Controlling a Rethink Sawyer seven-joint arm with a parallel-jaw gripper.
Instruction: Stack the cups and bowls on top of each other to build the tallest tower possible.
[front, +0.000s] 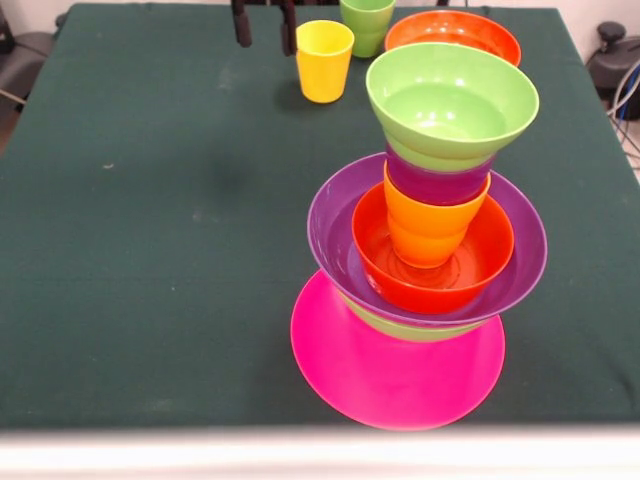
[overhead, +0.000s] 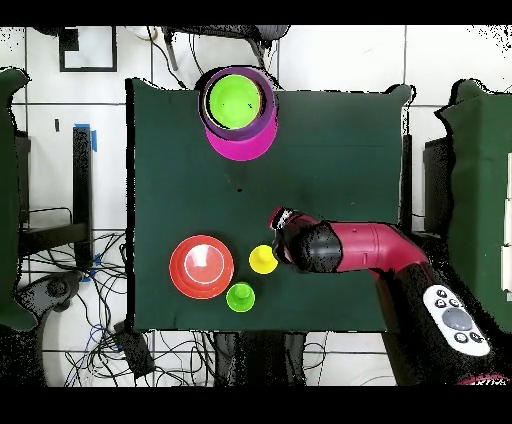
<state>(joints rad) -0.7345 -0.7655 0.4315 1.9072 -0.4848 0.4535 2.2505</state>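
The tower (front: 420, 250) stands near the front right. From the bottom it has a pink base (front: 390, 380), a wide purple bowl (front: 330, 225), an orange-red bowl (front: 475, 270), an orange cup (front: 428, 228), a purple cup (front: 435, 184) and a light green bowl (front: 450, 100) on top. From overhead the tower (overhead: 238, 105) shows its green top. A yellow cup (front: 324, 60) (overhead: 262, 260), a light green cup (front: 367, 22) (overhead: 240, 297) and a second orange-red bowl (front: 452, 35) (overhead: 201, 266) stand loose at the far side. My gripper (front: 265, 28) (overhead: 282, 224) hangs open and empty just left of the yellow cup.
The dark green table (front: 150, 250) (overhead: 340, 150) carries everything. A light green rim (front: 415, 330) peeks out under the purple bowl. My red arm (overhead: 360, 248) reaches in over the table's edge. Cables and chairs surround the table on the floor.
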